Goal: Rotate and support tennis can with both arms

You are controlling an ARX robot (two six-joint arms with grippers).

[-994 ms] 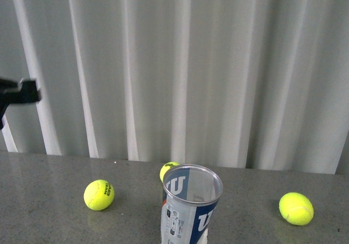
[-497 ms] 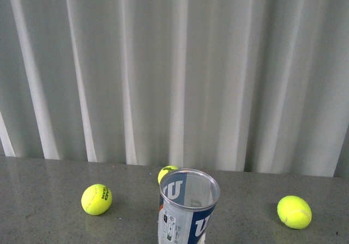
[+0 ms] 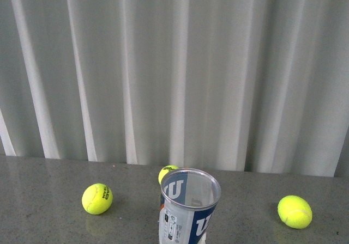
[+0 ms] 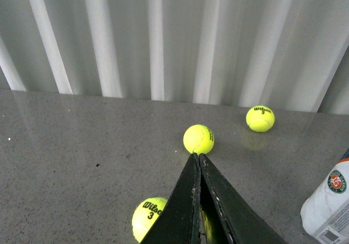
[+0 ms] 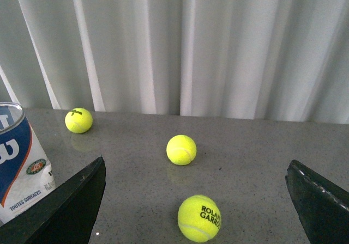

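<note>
- Soft, even, bright light in all three views.
- The grey table [image 3: 49, 200] shows faint sheen and weak reflections beneath the yellow balls [image 3: 97, 199].
- Shadows are pale and diffuse.
- The curtain [image 3: 174, 69] looks slightly washed out.
- Focus is fairly sharp, without obvious edge distortion.

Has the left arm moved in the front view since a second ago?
Yes. A second ago a black part of it showed at the left edge, against the curtain; now it is out of the front view. The tennis can stays upright.
</note>
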